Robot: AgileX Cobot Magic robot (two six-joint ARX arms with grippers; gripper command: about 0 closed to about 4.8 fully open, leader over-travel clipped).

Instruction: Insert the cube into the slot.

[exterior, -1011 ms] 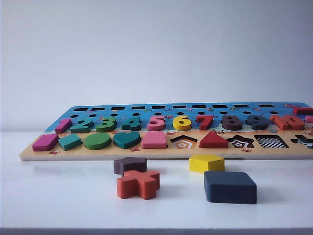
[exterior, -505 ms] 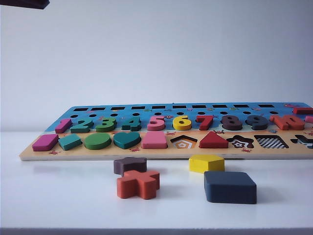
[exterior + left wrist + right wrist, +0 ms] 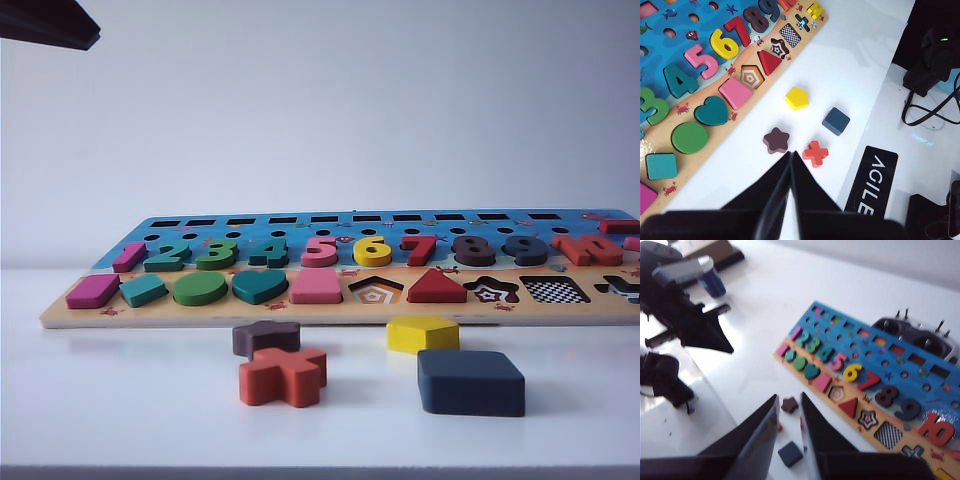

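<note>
Checkered slot (image 3: pixel 555 290) bare; cube (image 3: pixel 471 382) outside, on table (image 3: pixel 120 400).

The left gripper (image 3: pixel 791 160) has matte black, wedge-shaped fingers tapering to thin tips. The right gripper (image 3: pixel 788 407) has the same black tapered fingers, their inner faces greyish. In the right wrist view the left arm (image 3: pixel 687 320) appears at 10 o'clock as angular black housing with a grey cap.

A glossy white table (image 3: pixel 120 400) stands before a plain pale grey wall (image 3: pixel 330 110).
</note>
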